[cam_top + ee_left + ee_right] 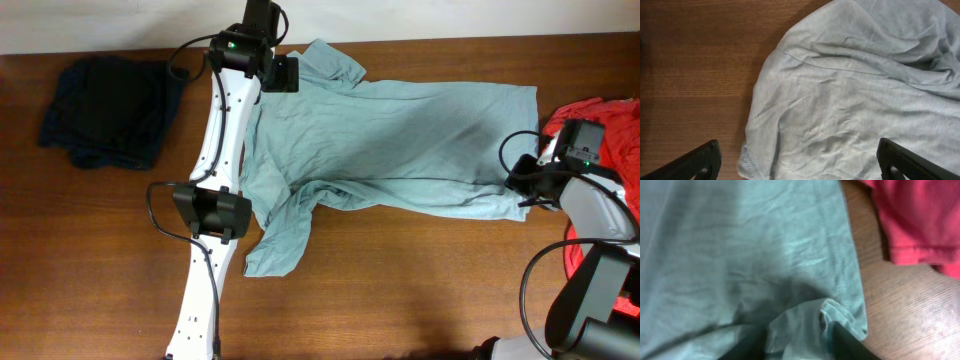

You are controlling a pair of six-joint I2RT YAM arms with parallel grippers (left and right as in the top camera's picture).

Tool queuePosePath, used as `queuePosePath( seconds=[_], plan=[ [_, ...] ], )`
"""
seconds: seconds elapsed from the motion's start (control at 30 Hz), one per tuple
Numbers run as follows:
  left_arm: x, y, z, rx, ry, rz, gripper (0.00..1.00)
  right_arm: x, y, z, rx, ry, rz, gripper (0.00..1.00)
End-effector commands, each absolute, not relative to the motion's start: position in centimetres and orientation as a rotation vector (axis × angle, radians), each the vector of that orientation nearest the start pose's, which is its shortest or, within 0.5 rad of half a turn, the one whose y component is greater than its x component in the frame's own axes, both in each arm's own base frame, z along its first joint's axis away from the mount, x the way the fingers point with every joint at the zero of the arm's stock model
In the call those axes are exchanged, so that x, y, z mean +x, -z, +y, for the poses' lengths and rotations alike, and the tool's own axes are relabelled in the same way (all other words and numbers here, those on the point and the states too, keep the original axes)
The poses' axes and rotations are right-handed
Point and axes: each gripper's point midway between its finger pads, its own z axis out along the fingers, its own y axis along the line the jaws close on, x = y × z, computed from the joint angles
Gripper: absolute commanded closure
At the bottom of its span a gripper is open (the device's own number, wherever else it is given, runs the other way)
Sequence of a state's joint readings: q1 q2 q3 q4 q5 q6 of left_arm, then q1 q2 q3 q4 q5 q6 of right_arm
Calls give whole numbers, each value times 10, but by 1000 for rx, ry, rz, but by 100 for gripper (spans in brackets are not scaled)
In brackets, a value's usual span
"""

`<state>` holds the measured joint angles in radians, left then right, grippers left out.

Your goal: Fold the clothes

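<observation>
nearest the near edge of the tabletop (400,300) lies one short sleeve (278,245) of the pale grey-teal t-shirt (400,130), flat on the wood left of centre, just beside the white left arm (205,290) that runs from the near edge toward the far one. a little farther in, by the right edge, the right gripper (524,186) sits low on the near right corner of the shirt's hem; its fingers (847,342) stand apart with a puckered ridge of hem cloth rising loose between them. the red shirt (608,112) lies bunched along the right edge, just beside that hem, a strip of bare wood showing between the two in the right wrist view. the t-shirt itself is spread across the middle of the tabletop, hem toward the right edge and collar toward the left, wrinkled, its near side folded over in a long crease. at the far edge, left of centre, the left gripper (284,72) hovers over the shoulder end of the shirt next to the other sleeve (335,62), its jaws spread wide and the cloth lying flat beneath them. in the far left corner the dark navy garment (108,110) sits in a crumpled heap, well apart from the t-shirt.
</observation>
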<state>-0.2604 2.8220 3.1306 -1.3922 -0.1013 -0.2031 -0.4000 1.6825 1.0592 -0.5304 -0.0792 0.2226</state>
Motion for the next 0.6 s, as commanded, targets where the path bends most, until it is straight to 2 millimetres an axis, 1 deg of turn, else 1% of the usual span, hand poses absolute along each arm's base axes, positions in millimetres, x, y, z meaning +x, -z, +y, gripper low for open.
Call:
queuePosePath(
  seconds=[0.0, 0.03, 0.07, 0.17, 0.27, 0.37, 0.57],
  plan=[
    [585, -123, -139, 30, 39, 2624, 1, 355, -56, -146, 829, -15, 2596, 33],
    [585, -123, -139, 30, 40, 2624, 1, 354, -55, -146, 831, -13, 2599, 28],
    [585, -123, -139, 30, 39, 2624, 1, 352, -55, -147, 836, -13, 2602, 26],
    [585, -123, -139, 30, 39, 2624, 1, 347, -54, -147, 854, -16, 2621, 24],
    [585, -123, -139, 30, 39, 2624, 1, 344, -53, -147, 858, -20, 2629, 17],
    [585, -123, -139, 30, 39, 2624, 1, 339, -51, -144, 867, -24, 2653, 16],
    [585, -123, -139, 30, 39, 2624, 1, 322, -45, -136, 895, -38, 2728, 15]
  ],
)
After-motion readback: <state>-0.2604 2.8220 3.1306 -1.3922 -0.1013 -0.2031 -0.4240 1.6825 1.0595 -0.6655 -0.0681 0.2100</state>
